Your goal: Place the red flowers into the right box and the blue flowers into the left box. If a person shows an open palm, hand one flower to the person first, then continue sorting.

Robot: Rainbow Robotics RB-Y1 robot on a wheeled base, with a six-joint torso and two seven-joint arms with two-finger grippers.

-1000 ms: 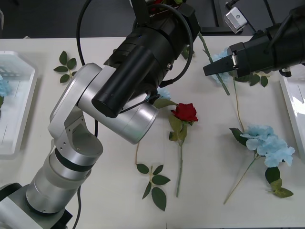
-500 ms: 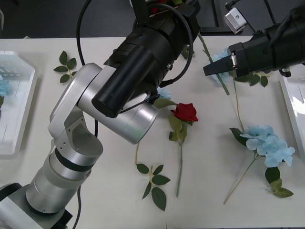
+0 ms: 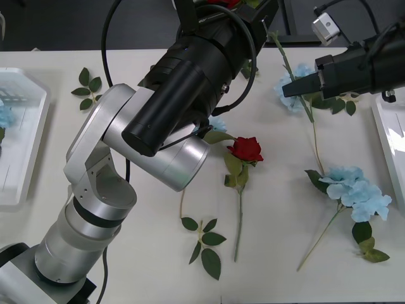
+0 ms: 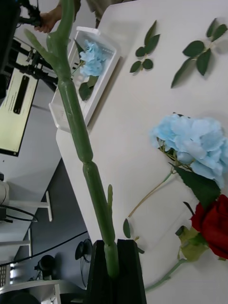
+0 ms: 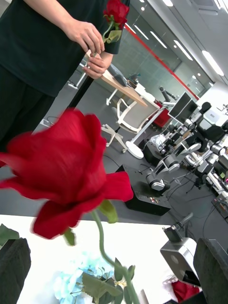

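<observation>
Right gripper (image 3: 292,87) is pinching a rose (image 4: 78,128) by the stem (bloom end away), right box (image 3: 387,136) just beside it; left gripper (image 5: 111,259) gapes.

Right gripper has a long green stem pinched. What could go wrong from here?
1. The right gripper is shut on the stem, and a long length stands free, so it may swing or pivot.
2. The red bloom sits close before the open left gripper; either arm could knock it.
3. A blue flower lies under the right gripper and could snag.
</observation>
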